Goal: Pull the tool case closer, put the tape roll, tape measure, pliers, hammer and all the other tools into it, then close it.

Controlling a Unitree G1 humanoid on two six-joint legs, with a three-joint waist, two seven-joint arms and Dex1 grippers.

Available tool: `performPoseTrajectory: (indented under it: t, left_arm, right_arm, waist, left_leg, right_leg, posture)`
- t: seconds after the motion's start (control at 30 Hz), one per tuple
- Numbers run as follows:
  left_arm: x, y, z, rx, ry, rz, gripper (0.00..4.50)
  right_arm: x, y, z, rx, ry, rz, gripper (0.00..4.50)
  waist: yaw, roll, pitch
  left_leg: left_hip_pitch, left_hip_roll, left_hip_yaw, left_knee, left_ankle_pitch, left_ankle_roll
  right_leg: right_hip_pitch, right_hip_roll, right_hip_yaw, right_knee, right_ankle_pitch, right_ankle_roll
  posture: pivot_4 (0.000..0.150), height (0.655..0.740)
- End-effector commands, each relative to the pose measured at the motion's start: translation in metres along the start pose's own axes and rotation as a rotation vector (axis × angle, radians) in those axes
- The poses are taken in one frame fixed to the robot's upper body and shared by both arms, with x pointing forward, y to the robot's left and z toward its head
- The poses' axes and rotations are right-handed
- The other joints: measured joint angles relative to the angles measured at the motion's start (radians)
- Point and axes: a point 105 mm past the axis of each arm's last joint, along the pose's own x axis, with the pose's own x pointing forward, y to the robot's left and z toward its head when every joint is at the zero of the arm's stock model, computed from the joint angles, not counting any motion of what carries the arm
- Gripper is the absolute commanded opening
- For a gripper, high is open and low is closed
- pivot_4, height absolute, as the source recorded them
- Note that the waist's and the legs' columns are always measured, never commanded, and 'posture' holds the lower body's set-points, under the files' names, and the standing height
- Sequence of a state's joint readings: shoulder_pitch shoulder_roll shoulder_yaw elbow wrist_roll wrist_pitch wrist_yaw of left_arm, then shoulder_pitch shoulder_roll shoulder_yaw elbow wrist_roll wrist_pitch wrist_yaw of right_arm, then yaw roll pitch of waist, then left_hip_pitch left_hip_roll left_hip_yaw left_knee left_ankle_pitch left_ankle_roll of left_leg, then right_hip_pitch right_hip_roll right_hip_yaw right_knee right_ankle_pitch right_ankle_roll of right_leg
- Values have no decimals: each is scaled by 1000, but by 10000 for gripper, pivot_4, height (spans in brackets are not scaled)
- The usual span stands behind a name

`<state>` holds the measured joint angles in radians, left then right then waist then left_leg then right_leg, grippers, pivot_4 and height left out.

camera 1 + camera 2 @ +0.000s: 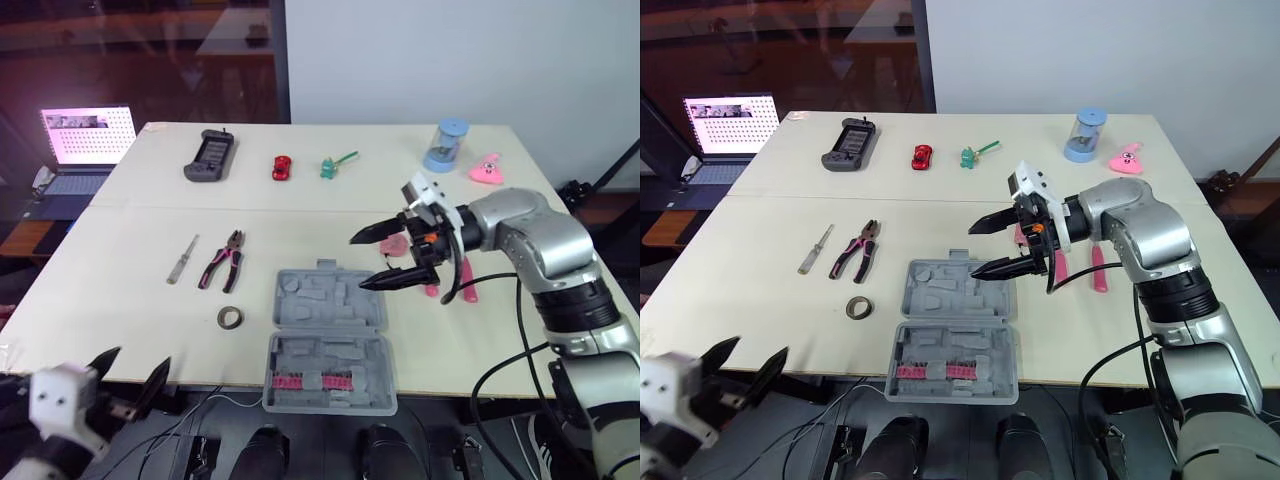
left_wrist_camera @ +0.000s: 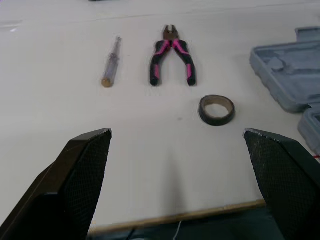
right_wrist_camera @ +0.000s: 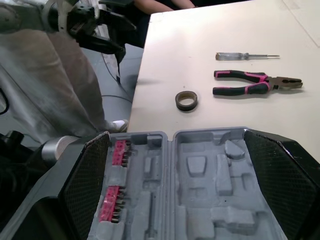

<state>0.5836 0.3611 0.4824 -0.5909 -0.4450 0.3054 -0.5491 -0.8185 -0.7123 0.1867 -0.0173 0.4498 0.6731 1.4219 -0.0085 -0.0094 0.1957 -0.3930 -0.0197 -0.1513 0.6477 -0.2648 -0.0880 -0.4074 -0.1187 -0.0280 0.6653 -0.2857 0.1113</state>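
Observation:
The grey tool case (image 1: 330, 340) lies open at the table's front edge, with pink bits in its near half. My right gripper (image 1: 358, 262) hovers open over the case's far right corner, holding nothing. Behind it, pink-handled tools (image 1: 465, 280) lie partly hidden by the arm. Left of the case are a dark tape roll (image 1: 230, 318), pink-and-black pliers (image 1: 222, 260) and a clear-handled screwdriver (image 1: 182, 259). My left gripper (image 1: 140, 360) is open and empty, above the table's front left edge. The left wrist view looks across at the tape roll (image 2: 216, 110) and pliers (image 2: 171, 55).
Along the far side of the table sit a game controller (image 1: 209, 155), a red toy car (image 1: 282, 167), a green toy (image 1: 335, 163), a blue-lidded jar (image 1: 446, 146) and a pink toy (image 1: 486, 171). A lit laptop (image 1: 85, 140) stands off the table's far left corner.

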Motion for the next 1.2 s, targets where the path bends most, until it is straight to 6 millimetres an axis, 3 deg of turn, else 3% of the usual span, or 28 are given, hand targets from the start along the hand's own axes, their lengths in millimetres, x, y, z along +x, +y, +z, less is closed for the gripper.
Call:
performPoseTrajectory:
  t: [0.03, 0.23, 0.33, 0.4, 0.7, 1.2]
  left_arm:
    - [25, -13, 0, 1, 83, -58, 44310]
    - [61, -29, 1, 2, 198, -96, 44310]
    - [76, -35, 5, -6, 210, -95, 32346]
    - [81, -39, 5, 18, 226, -99, 22057]
    - [102, -43, 0, 21, 225, -77, 22057]
    - [114, -52, -18, 17, 266, -100, 22057]
  right_arm:
    - [-4, 8, 7, -33, -15, -29, 45000]
    - [0, 18, 7, -12, -34, -40, 45000]
    - [-1, 19, 8, -6, -36, -56, 45000]
    - [-2, 20, 8, 0, -36, -63, 45000]
    - [-5, 19, 5, 7, -7, -82, 45000]
    - [-5, 12, 3, -18, 23, -119, 45000]
  waist:
    - [-3, 0, 0]
    - [-12, 0, 0]
    - [-7, 0, 0]
    - [-7, 0, 0]
    - [-5, 0, 0]
    - [-5, 0, 0]
  left_leg:
    - [0, 0, 0, 0, 0, 0]
    - [1, 0, 0, 0, 0, 0]
    - [1, 0, 0, 0, 0, 0]
    - [1, 0, 0, 0, 0, 0]
    - [1, 0, 0, 0, 0, 0]
    - [1, 0, 0, 0, 0, 0]
  right_leg:
    - [0, 0, 0, 0, 1, 2]
    - [0, 0, 1, 1, 2, 3]
    - [0, 0, 1, 2, 2, 3]
    - [0, 0, 1, 2, 2, 3]
    - [0, 0, 1, 1, 2, 3]
    - [0, 0, 1, 1, 2, 3]
  posture:
    - [1500, 6902]
    - [1500, 6902]
    - [1500, 6902]
    - [1500, 6902]
    - [1500, 6902]
    - [1500, 6902]
